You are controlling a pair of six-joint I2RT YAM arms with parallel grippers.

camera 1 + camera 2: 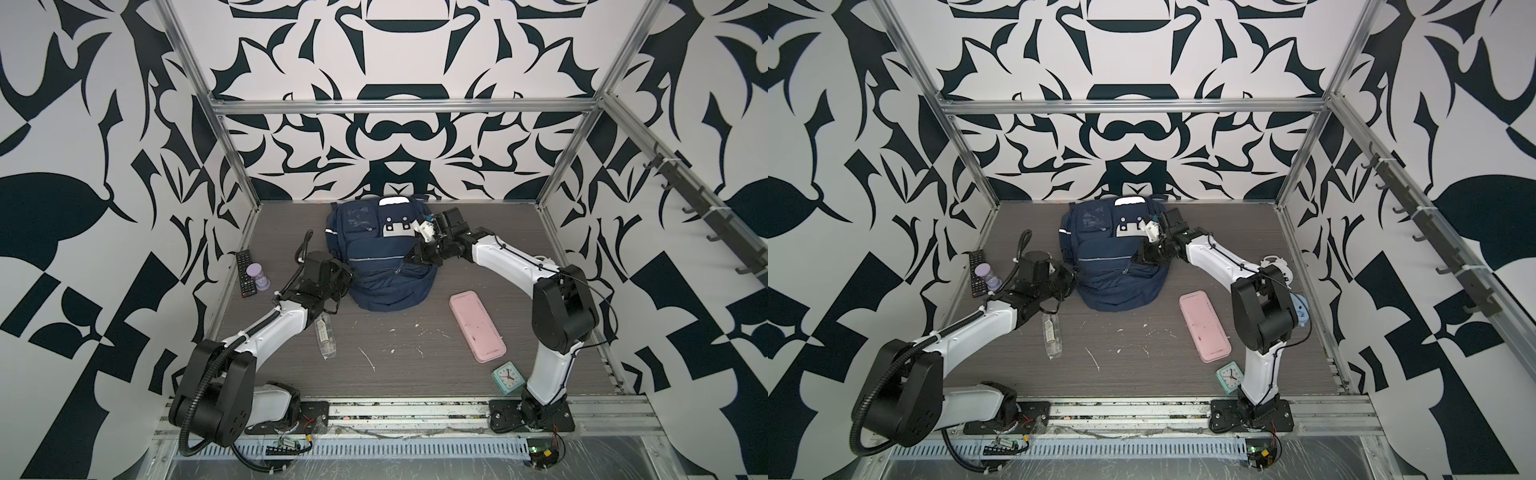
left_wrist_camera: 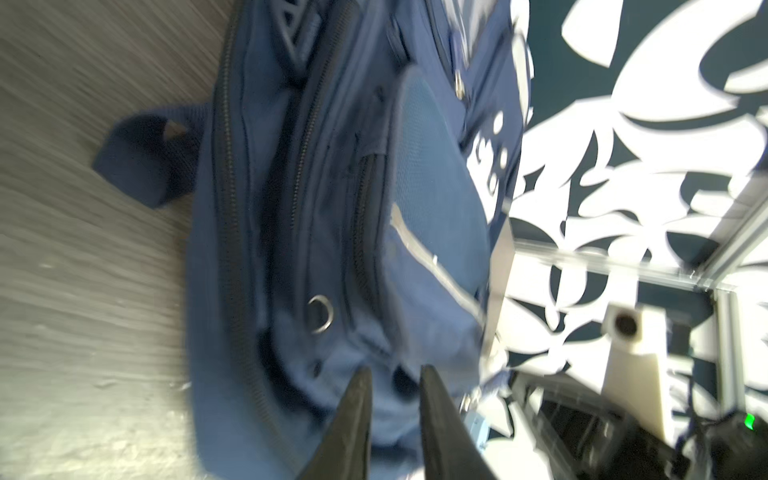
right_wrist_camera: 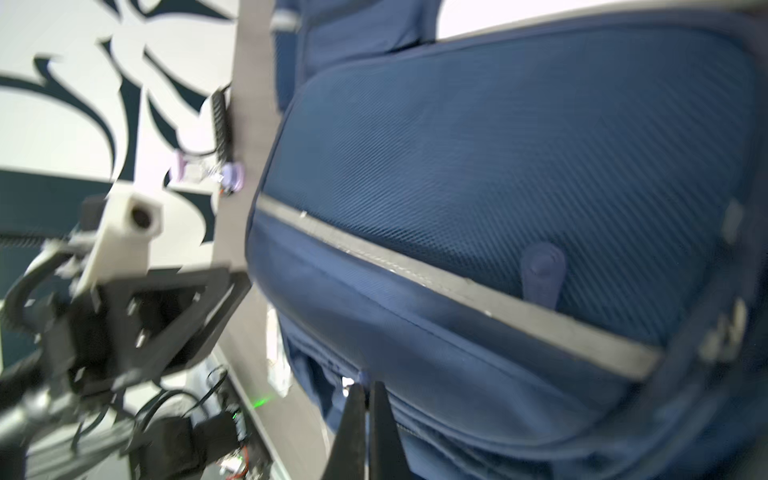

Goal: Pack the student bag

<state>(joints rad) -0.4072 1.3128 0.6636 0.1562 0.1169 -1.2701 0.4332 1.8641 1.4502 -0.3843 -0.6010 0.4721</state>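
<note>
Student bag (image 1: 386, 266) sits at the mid of the worktop's (image 1: 395, 374) back edge, front pockets up, top end twd the back wall. Plain to see in both top views (image 1: 1121, 270).

L gripper (image 2: 392, 374) is at the bag's left flank, low down. In the left wrist view its two fingers stand a bit apart w/ blue fabric showing btwn the tips. Nothing clamped that I can make out, tho that pic is blurred.

R gripper (image 3: 365, 384) is at the bag's right side, tips on the lower front pocket just under the grey strip (image 3: 457, 286). Fingers are closed to a thin slit and pressed at a fold of fabric. Can't tell if a zip tab is pinched in there.

Other bits on the worktop:
- Remote (image 1: 245, 272) lies near the left edge, twd the back, w/ a purple hourglass (image 1: 257, 277) right against it.
- Clear packet (image 1: 326, 334) lies left of mid, just beside the left forearm.
- Pink case (image 1: 478, 326) lies flat right of mid, apart from the bag.
- Mint clock (image 1: 508, 377) is near the front edge, by the right arm's base.
</note>
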